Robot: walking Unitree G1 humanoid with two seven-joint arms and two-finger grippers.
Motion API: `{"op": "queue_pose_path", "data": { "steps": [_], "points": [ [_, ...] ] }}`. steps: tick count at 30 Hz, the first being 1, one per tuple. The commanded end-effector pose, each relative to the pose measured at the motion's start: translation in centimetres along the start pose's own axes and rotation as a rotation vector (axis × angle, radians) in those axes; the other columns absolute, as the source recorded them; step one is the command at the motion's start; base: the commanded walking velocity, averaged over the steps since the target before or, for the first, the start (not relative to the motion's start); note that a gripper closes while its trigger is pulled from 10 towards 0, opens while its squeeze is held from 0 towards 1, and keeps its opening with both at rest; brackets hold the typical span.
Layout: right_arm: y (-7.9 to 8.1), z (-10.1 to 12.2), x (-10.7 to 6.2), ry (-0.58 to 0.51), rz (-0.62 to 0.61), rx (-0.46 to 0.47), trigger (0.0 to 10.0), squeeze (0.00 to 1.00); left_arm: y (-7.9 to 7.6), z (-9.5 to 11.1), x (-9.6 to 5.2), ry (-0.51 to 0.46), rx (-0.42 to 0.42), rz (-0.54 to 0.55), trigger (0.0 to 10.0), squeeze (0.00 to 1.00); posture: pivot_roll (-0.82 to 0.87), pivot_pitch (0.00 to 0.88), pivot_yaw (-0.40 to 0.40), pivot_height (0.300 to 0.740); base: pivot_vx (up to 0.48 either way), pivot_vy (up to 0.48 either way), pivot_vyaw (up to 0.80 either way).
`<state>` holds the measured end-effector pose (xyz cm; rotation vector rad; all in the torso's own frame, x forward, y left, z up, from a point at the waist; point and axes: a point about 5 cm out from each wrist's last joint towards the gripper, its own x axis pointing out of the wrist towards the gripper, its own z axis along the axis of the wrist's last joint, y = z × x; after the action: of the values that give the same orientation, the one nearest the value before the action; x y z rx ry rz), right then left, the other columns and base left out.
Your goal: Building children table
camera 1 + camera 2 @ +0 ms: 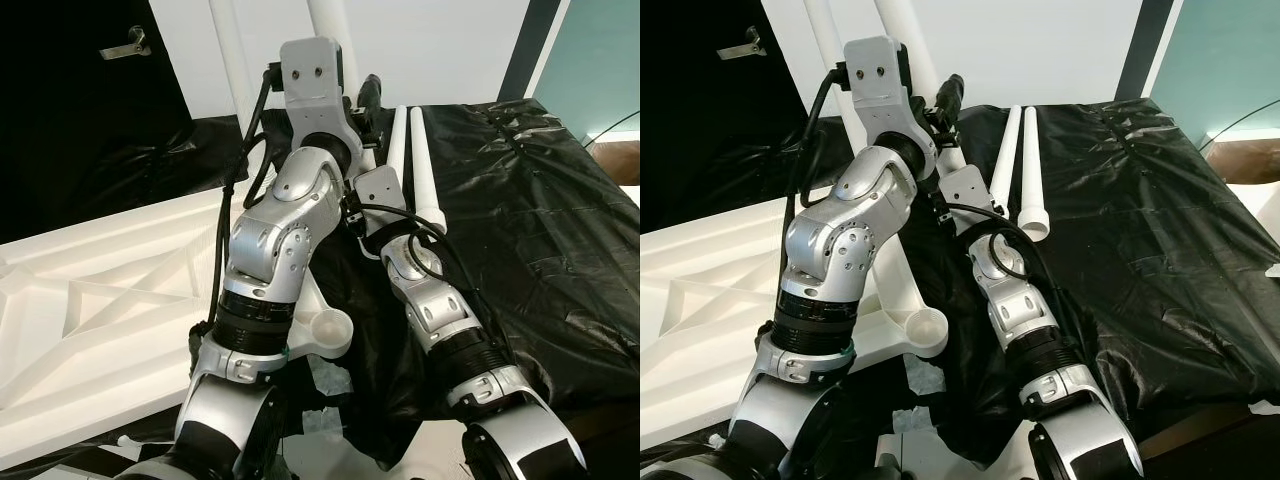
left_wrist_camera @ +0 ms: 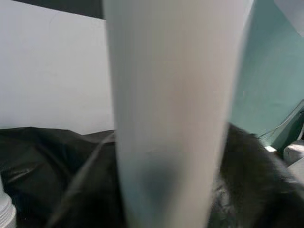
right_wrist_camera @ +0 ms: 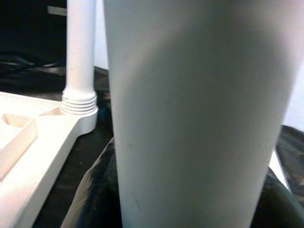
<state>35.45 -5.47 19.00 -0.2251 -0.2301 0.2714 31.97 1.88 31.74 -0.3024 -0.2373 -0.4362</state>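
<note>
Black plastic sheeting (image 1: 520,200) covers the surface out front, with a white wall behind it, a dark door on the left and a teal panel off to the right. Lying upside down on the sheeting at the left is the white tabletop (image 1: 90,320), ribbed underside facing up, with a round corner socket (image 1: 328,333) sitting empty near the robot's left arm.

Both arms are reaching forward to the upright white leg (image 1: 328,20) that stands near the middle. The left tool (image 1: 948,95) is up by that leg and the right tool (image 1: 960,185) is lower down on it, but the arms block the fingers, so I can't tell whether either one is spread or clamped. Both wrist cams are right up against a white tube: left wrist view (image 2: 173,109), right wrist view (image 3: 199,114).

The right wrist cam also catches another leg (image 3: 80,52) standing upright, its threaded end seated in a corner of the tabletop. That second upright leg (image 1: 228,60) shows left of the arms too.

Two spare legs (image 1: 415,160) lie side by side on the sheeting, just right of the arms.
</note>
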Motion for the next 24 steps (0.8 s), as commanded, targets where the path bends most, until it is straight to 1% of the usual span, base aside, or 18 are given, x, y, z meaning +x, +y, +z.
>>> {"op": "queue_pose_path", "data": {
  "steps": [1,2,4,5,7,8,10,11,14,15,18,19,20,21,23,24],
  "points": [
    [0.3,0.6,0.4,-0.012,0.013,0.016,10.0,0.00,-0.7,0.4,0.1,-0.020,0.012,-0.054,10.0,1.00,0.12,0.015,0.022,0.740,0.000,0.000,0.00],
    [0.0,0.4,0.4,-0.001,0.010,0.052,10.0,0.00,-1.0,0.4,0.0,-0.026,0.016,-0.084,10.0,1.00,0.12,0.015,0.022,0.740,0.000,0.000,0.00],
    [0.0,0.4,0.4,-0.001,0.010,0.052,10.0,0.00,-1.0,0.4,0.0,-0.026,0.016,-0.084,10.0,1.00,0.12,0.015,0.022,0.740,0.000,0.000,0.00],
    [-0.3,0.3,0.6,0.011,0.008,0.080,10.0,0.00,-1.0,0.4,0.0,-0.031,0.055,-0.108,10.0,1.00,0.11,0.013,0.025,0.740,0.000,0.000,0.00],
    [-0.3,0.3,0.6,0.011,0.008,0.080,10.0,0.00,-1.0,0.4,0.0,-0.031,0.055,-0.108,10.0,1.00,0.11,0.013,0.025,0.740,0.000,0.000,0.00],
    [-0.6,0.1,0.7,0.022,-0.004,0.095,10.0,0.00,-1.0,0.4,0.0,-0.036,0.102,-0.126,10.0,0.00,0.11,0.013,0.024,0.740,0.000,0.000,0.00],
    [-0.6,0.1,0.7,0.022,-0.004,0.095,10.0,0.00,-1.0,0.4,0.0,-0.036,0.102,-0.126,10.0,0.00,0.11,0.013,0.024,0.740,0.000,0.000,0.00],
    [-0.8,0.1,0.7,0.028,-0.013,0.098,10.0,0.00,-0.9,0.4,0.0,-0.038,0.137,-0.132,10.0,0.00,0.11,0.013,0.024,0.740,0.000,0.000,0.00],
    [-0.8,0.1,0.7,0.028,-0.013,0.098,10.0,0.00,-0.9,0.4,0.0,-0.038,0.137,-0.132,10.0,0.00,0.11,0.013,0.024,0.740,0.000,0.000,0.00],
    [-1.3,-0.1,0.9,0.044,-0.035,0.118,9.4,0.00,-0.6,0.8,-0.1,-0.060,0.161,-0.147,10.0,0.00,0.11,0.012,0.023,0.740,0.000,0.000,0.00],
    [-1.3,-0.1,0.9,0.044,-0.035,0.118,9.4,0.00,-0.6,0.8,-0.1,-0.060,0.161,-0.147,10.0,0.00,0.11,0.012,0.023,0.740,0.000,0.000,0.00],
    [-2.0,-0.3,1.0,0.063,-0.063,0.148,7.8,0.00,0.3,0.8,-0.6,-0.064,0.176,-0.163,10.0,0.00,0.11,0.008,0.023,0.740,0.000,0.000,0.00],
    [-2.0,-0.3,1.0,0.063,-0.063,0.148,7.8,0.00,0.3,0.8,-0.6,-0.064,0.176,-0.163,10.0,0.00,0.11,0.008,0.023,0.740,0.000,0.000,0.00],
    [-2.6,-0.3,1.2,0.070,-0.077,0.175,10.0,0.00,1.5,0.5,-1.3,-0.056,0.199,-0.167,10.0,0.00,0.11,0.008,0.023,0.740,0.000,0.000,0.00],
    [-2.6,-0.3,1.2,0.070,-0.077,0.175,10.0,0.00,1.5,0.5,-1.3,-0.056,0.199,-0.167,10.0,0.00,0.11,0.008,0.023,0.740,0.000,0.000,0.00],
    [-3.2,-0.4,1.2,0.074,-0.077,0.207,10.0,0.00,2.6,0.0,-2.1,-0.041,0.226,-0.170,10.0,0.00,0.11,0.004,0.018,0.740,0.000,0.000,0.00]
  ]
}}
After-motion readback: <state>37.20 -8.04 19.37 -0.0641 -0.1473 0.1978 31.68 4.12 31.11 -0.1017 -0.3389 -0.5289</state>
